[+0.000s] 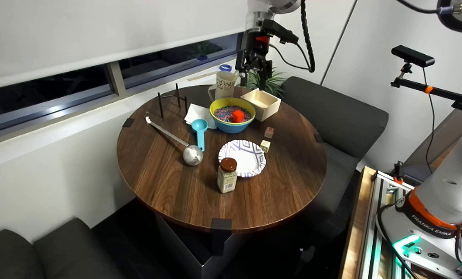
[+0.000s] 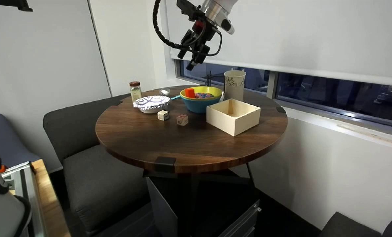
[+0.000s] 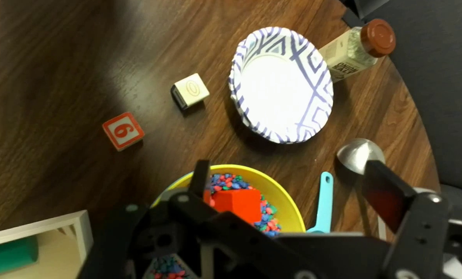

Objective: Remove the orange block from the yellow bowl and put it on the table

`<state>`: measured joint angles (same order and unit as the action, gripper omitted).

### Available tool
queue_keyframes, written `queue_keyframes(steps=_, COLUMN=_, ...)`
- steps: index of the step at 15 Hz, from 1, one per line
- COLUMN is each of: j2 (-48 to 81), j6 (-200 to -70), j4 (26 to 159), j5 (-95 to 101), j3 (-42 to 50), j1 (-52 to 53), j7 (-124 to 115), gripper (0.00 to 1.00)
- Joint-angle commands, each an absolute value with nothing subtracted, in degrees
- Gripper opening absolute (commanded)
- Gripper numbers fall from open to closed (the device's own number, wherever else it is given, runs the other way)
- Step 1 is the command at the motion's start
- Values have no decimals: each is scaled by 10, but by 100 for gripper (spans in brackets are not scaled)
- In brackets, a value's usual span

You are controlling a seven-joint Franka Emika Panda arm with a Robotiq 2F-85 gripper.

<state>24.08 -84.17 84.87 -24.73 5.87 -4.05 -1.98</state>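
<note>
Wrist view, jaws wide, empty, abv tbl (image 3: pixel 176 139)

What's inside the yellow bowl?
The orange block sits among multicolored bits in the yellow bowl. They cover its bottom, so anything buried is hidden; the claw also blocks part of the wrist view.

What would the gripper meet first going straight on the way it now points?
The open gripper would likely meet the white patterned dish or the table beside it; the yellow bowl sits close to that line and depth is unclear, so touching its rim isn't ruled out.
</note>
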Motion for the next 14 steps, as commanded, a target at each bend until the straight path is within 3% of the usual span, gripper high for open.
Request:
queue_keyframes(steps=1, j2=295, j6=-818, j4=787, j5=-198, j3=44, j1=-41, j7=-40, gripper=100)
queue_keyframes(steps=14, j2=389, j6=-813, j4=702, j5=-108, j3=33, j1=-6, j7=-144, gripper=100)
